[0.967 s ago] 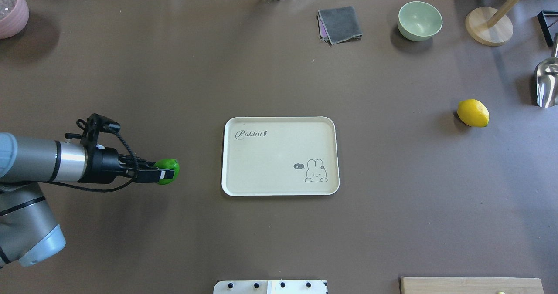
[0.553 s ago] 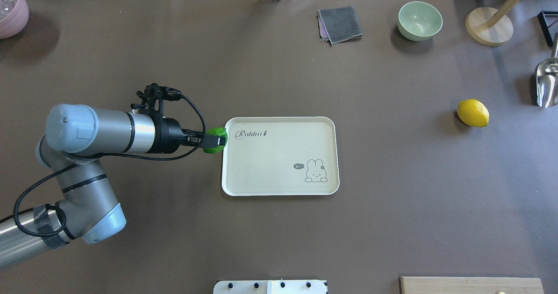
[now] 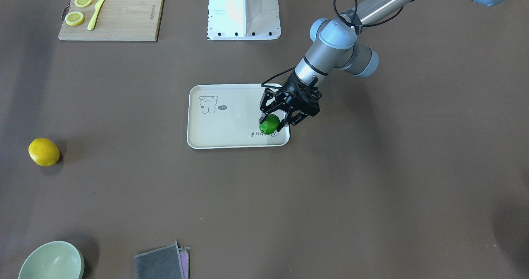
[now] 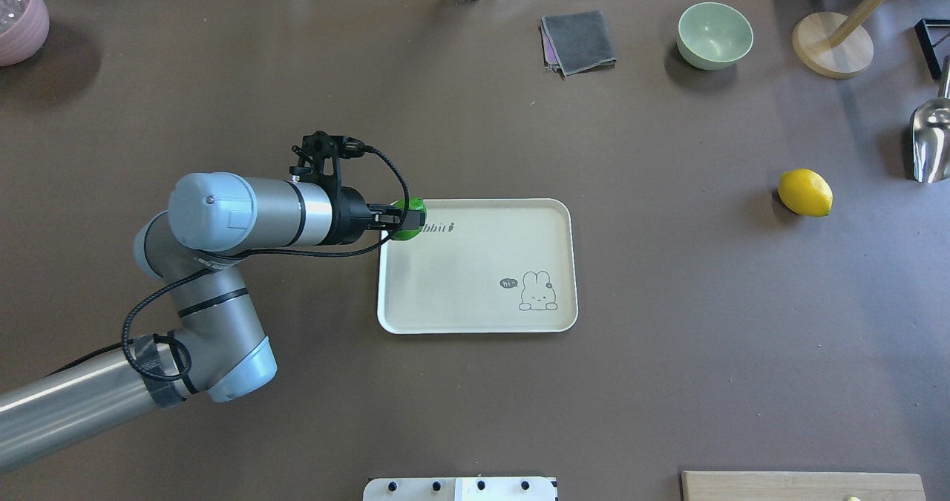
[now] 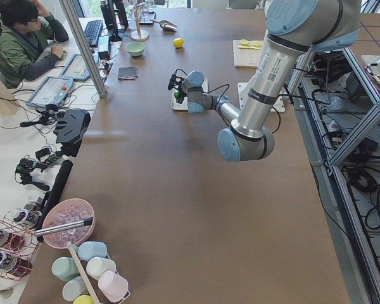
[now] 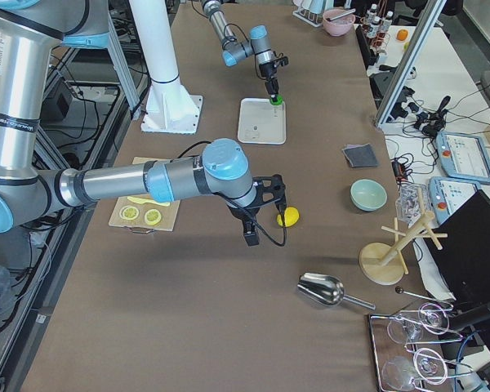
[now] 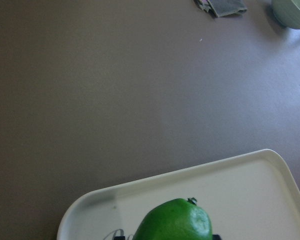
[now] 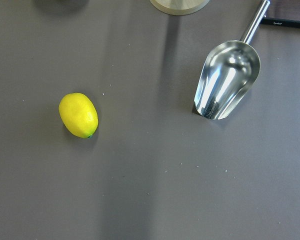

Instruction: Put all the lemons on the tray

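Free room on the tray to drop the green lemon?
The tray is bare in the middle, between the script and the rabbit drawing. Crowded: its far-left corner, where the left gripper holds the green lemon.

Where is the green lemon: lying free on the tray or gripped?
Gripped: the left gripper is shut on the green lemon over the tray corner. Contact with tray: cannot tell.

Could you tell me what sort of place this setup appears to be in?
Probably a robotics lab recording manipulation: the left gripper holds a green lemon at the corner of a tray on a staged table, with a person at a desk with a keyboard alongside.
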Tool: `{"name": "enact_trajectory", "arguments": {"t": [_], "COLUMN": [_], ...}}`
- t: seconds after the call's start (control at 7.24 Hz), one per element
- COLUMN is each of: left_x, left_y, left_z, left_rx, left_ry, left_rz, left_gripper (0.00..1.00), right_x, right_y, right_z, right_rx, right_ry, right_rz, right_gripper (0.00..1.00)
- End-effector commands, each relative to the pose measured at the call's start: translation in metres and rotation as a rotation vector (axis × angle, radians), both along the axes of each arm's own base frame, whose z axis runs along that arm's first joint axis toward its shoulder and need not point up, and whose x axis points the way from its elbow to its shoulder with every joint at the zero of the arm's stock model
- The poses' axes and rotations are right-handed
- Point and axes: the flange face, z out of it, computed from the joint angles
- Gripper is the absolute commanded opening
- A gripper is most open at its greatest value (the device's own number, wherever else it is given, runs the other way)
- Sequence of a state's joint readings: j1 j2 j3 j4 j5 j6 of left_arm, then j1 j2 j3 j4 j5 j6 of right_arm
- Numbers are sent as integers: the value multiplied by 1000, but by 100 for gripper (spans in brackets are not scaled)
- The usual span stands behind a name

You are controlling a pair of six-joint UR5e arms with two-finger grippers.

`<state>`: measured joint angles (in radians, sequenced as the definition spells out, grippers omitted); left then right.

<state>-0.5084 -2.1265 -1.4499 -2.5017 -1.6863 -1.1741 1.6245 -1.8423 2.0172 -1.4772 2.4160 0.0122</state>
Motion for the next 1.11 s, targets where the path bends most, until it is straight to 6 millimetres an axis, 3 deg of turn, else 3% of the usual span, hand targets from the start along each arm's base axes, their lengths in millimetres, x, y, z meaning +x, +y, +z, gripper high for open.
{"name": "enact_trajectory", "arguments": {"t": [0.0, 0.14, 0.28, 0.41, 0.69, 0.97], "left_x": [13, 9, -9, -38, -159, -267], "left_y": [13, 14, 13, -2, -67, -95], "left_z": [-2, -9, -25, -23, -7, 24], "left_rx": [6, 13, 31, 13, -34, 30], "left_ry": [13, 27, 47, 36, -42, -261], "left_rz": [6, 4, 1, 18, 95, 109], "left_gripper": [98, 98, 98, 99, 99, 99], "right_x": [0, 0, 0, 0, 0, 0], "right_y": [0, -1, -1, -2, -5, -3], "right_z": [0, -1, -1, -3, -9, -7], "right_rx": [1, 3, 1, 9, 61, 48], "right_ry": [0, 0, 0, 1, 1, -2], "right_rz": [-1, -1, 0, -1, -2, 3], "right_gripper": [100, 100, 100, 100, 100, 100]}}
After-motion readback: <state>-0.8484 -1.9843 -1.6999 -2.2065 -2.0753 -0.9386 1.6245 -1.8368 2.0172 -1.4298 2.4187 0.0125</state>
